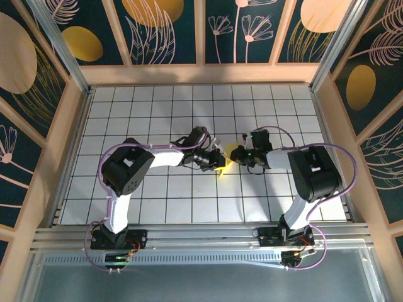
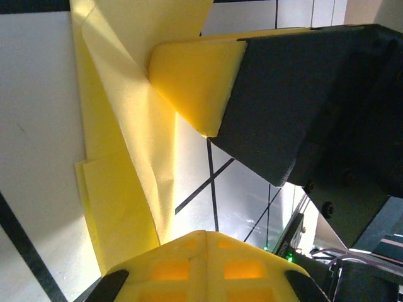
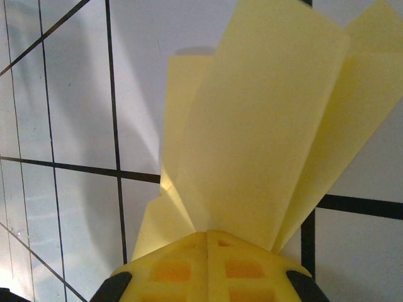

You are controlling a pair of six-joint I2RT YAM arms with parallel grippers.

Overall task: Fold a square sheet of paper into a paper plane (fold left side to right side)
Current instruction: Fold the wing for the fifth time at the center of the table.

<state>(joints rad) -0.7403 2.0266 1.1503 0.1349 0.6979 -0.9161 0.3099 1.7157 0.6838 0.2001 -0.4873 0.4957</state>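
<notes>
**Right fingers clamped on the square sheet of paper [image 1: 233,153], left fingers shut beside it**

Your left gripper [image 1: 217,161] is shut beside the creased yellow paper, with nothing between its pads. Your right gripper [image 1: 242,157] is pinched tight on one end, with loose layers fanning out of its jaws. The sheet sits between them over the middle of the table [image 1: 157,201]; you cannot tell whether it touches the tiles.

If you draw the arms apart, the thin paper will likely stay with the right gripper. Twist the right wrist and the splayed layers may slip, leaving a crooked fold. Let go carelessly and the flaps could spring open. The two grippers are very near each other, so a small inward move could knock them together.
</notes>
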